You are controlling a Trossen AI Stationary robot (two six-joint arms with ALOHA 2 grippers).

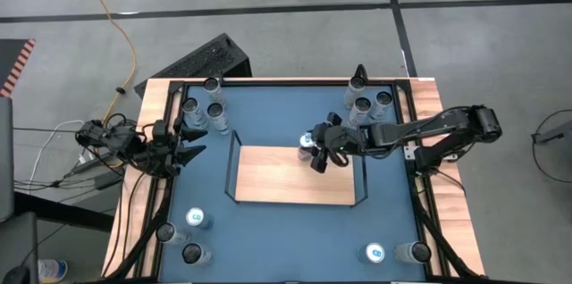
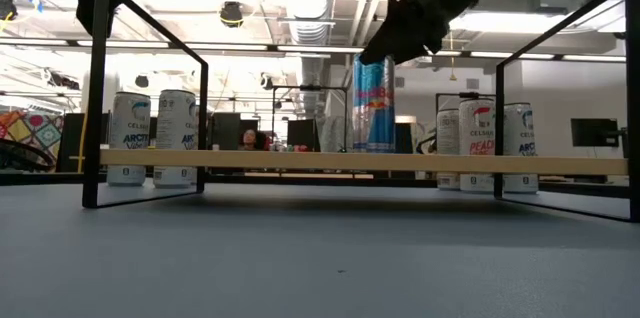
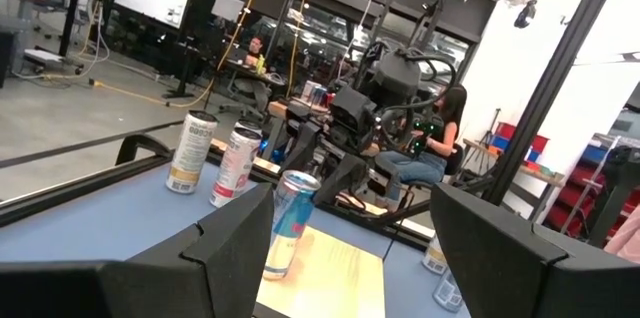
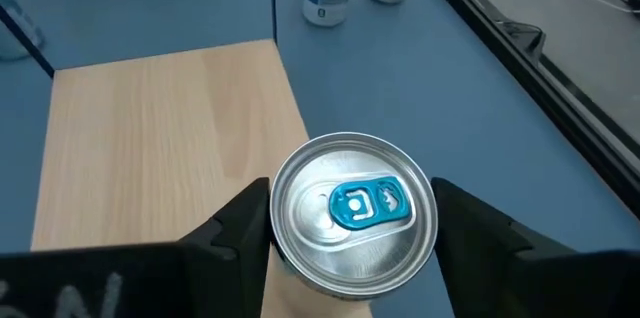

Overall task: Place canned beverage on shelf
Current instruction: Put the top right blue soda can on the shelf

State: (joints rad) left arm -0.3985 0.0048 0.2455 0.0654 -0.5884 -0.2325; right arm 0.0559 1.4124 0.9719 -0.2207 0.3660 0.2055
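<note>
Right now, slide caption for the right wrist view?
Right tool straddling the can standing at the shelf edge.

Blue, silver and pale wood

The can (image 4: 352,216) is blue and silver with a blue tab; the shelf (image 1: 277,181) is light wood framed in black, on a blue table (image 1: 295,230).

Seen from its own wrist camera, the right end effector (image 4: 352,223) straddles the top of the can (image 4: 352,220), but the lid hides the can's body, so whether the fingers (image 4: 240,226) press the sides cannot be told. In the low view the same end effector (image 2: 400,33) runs off the top edge just above the can (image 2: 373,104), and the can's base is hidden behind the shelf (image 2: 330,162) board. From overhead, the end effector (image 1: 320,146) covers only part of the can (image 1: 307,141). The labels on the cans (image 1: 197,219) elsewhere on the surface (image 1: 295,230) are too small to read there.
</note>
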